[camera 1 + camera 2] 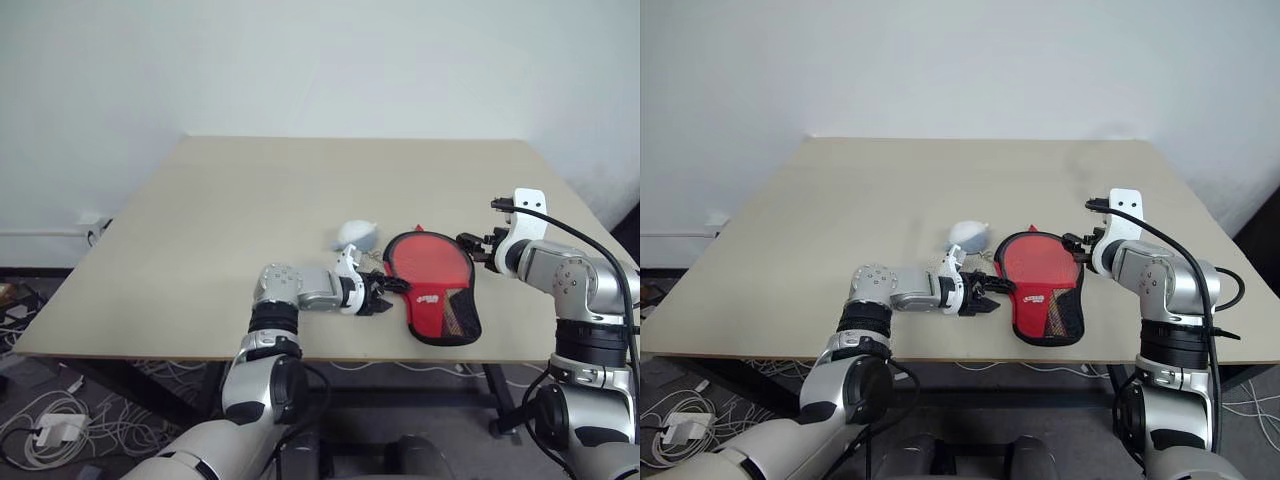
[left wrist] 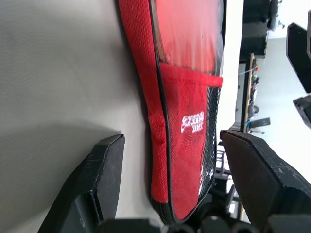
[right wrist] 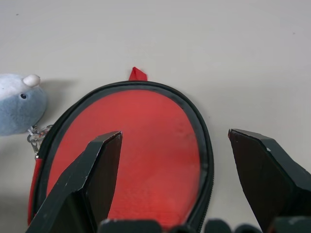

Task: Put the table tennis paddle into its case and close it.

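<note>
Hovering beside the case, the left gripper (image 1: 385, 297) sits at the case's narrow end, fingers spread and holding nothing; in its wrist view the two black fingers (image 2: 99, 179) straddle the mesh end without touching it. The right gripper (image 1: 480, 247) is at the wide round end, fingers also parted and empty, one over the red top and the other over bare table beside the case as seen from its wrist camera.

The case (image 1: 432, 286) lies flat near the front edge of the table (image 1: 200, 220), red top up, black edging all round, white logo (image 2: 193, 123) and mesh pocket at the narrow end. Paddle itself can't be made out as a separate thing; judging by the flat filled shape it's probably already inside, but not certain. Whether the zip is fully shut can't be told either. A small grey plush charm (image 1: 355, 234) lies just beside the wide end, chained to the zip area.

Risks from here:
- Case sits near the table edge, so a push from the left fingers could slide it off.
- If the zip is only partly closed, tugging the charm at an angle may jam it or drag the whole case instead of running the slider.
- Both grippers empty, so nothing pins the case while pulling.
</note>
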